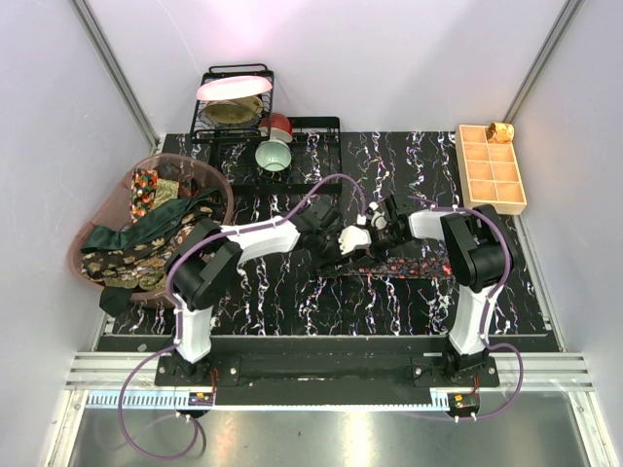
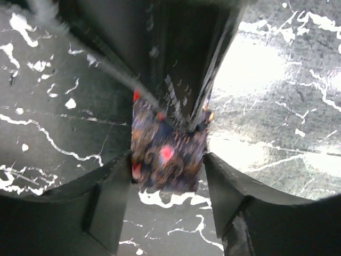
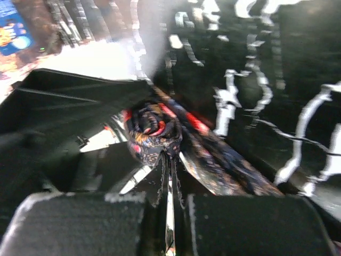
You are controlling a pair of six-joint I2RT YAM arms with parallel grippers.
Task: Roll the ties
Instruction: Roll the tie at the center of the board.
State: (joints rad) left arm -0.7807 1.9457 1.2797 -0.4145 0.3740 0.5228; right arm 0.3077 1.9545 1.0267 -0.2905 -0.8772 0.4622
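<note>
Your dark, red-dotted tie lies across the worktop, nearer the arm bases than the tray and to its left. The end of the tie farthest from the tray is curled into a small roll. Your right tool is clenched, its thin tips pinching that roll. Your left tool stands parted, one finger on each side of the roll. I cannot tell whether they touch it.

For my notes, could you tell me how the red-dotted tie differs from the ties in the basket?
The red-dotted tie is dark and lies stretched on the mat, one end rolled; the ties in the basket are green and gold, heaped loose. Most are patterned fabric.
</note>
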